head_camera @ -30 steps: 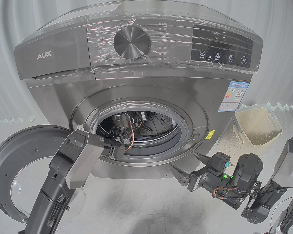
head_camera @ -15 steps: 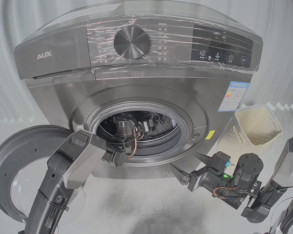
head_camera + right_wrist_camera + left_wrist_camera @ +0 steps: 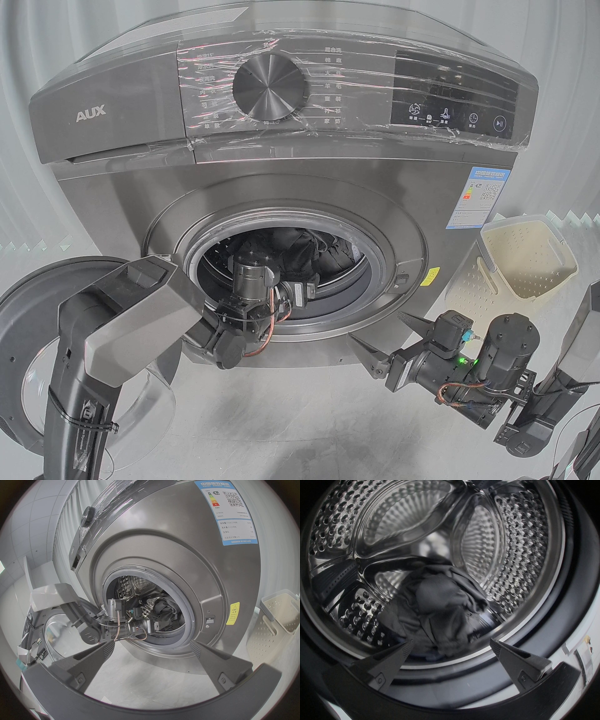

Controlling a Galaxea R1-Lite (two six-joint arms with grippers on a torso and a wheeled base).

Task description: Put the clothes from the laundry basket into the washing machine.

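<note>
The washer (image 3: 312, 181) stands with its door (image 3: 22, 325) swung open to the robot's left, and the round mouth shows the steel drum (image 3: 518, 542). The clothes (image 3: 440, 611), a crumpled dark grey heap, lie inside the drum on its lower wall; the head view shows them as a dark bundle behind the left arm's wrist. The left gripper (image 3: 450, 642) sits at the drum's mouth, pointed inward at the heap. Its fingers (image 3: 393, 658) are spread wide with nothing between them, and they stand apart from the cloth. The right gripper (image 3: 375, 328) hangs low outside the washer, in front of its lower right panel and just below the mouth's rim. It too is spread wide and holds nothing, and the right wrist view looks between its fingers at the open mouth and the left arm's wrist there. The cream basket (image 3: 531, 259) rests just beside the washer's right side, standing upright with its open top facing up, and it is well apart from both grippers.
</note>
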